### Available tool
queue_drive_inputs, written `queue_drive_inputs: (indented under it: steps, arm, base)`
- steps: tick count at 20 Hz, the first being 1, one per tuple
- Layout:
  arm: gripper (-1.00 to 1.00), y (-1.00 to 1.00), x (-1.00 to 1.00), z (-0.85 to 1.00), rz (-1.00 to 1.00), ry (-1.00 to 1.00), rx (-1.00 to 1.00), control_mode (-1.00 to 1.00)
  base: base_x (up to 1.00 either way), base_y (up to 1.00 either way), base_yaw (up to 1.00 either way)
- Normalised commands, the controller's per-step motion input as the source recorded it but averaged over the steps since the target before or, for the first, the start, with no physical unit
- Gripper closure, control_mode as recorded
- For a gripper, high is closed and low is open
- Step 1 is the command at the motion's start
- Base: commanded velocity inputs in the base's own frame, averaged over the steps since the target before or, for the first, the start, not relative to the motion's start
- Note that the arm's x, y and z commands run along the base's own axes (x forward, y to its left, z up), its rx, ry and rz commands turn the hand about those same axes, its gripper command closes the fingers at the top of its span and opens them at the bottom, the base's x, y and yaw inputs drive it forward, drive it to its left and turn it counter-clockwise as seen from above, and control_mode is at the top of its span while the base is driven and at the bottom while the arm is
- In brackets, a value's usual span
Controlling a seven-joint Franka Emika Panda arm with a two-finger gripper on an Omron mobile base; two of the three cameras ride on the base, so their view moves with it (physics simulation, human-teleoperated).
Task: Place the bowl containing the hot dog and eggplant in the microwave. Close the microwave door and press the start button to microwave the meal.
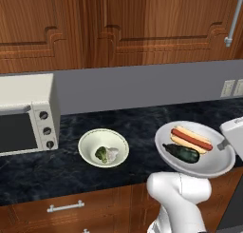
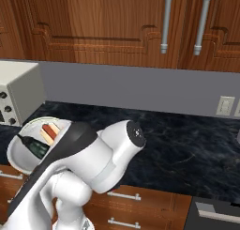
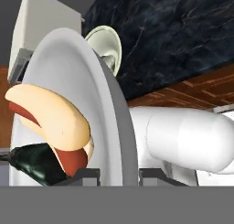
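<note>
Two dark fingertips [image 3: 87, 174] rise at the bottom centre of the hand view, one on each side of the rim of the bowl [image 3: 68, 77], so the gripper [image 3: 119, 175] is pinching that rim between them. From this camera the bowl is seen nearly edge-on, filling the left half of the frame, with the hot dog [image 3: 50, 120] (tan bun, red sausage showing beneath) lying against its inner face and the eggplant [image 3: 36, 163] dark and glossy just below it at lower left.

From the left base view the bowl [image 1: 209, 168] sits at right of centre, held above the counter's front edge and over the white arm, hot dog [image 1: 191, 138] toward the back and eggplant [image 1: 182, 153] touching it toward the front. From the right base view the bowl [image 2: 18, 155] shows at the left edge, partly behind the arm.

Farther out, a cream bowl [image 1: 103, 148] with broccoli [image 1: 101, 154] rests on the dark marbled counter [image 1: 118, 127] at centre, well apart from the held bowl. A white toaster oven [image 1: 28, 114] with three knobs stands at the left edge against the grey wall
</note>
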Motion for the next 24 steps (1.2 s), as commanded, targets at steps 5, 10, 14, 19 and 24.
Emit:
queue_drive_inputs:
  steps: [5,10,14,19,24]
  arm:
    - [1.0,-0.04,0.5,0.03,-0.01,0.01,0.01,-1.0]
    - [1.0,0.0,0.03,0.0,0.0,0.0,0.0,1.0]
    - [1.0,0.0,0.0,0.0,0.0,0.0,0.0,1.0]
    - [1.0,0.0,0.0,0.0,0.0,0.0,0.0,1.0]
    - [1.0,0.0,0.0,0.0,0.0,0.0,0.0,1.0]
  base:
    - [0.0,0.0,0.0]
    - [-0.05,0.0,0.01]
    - [-0.54,0.02,0.23]
    - [-0.67,0.0,0.41]
    - [-0.08,0.27,0.65]
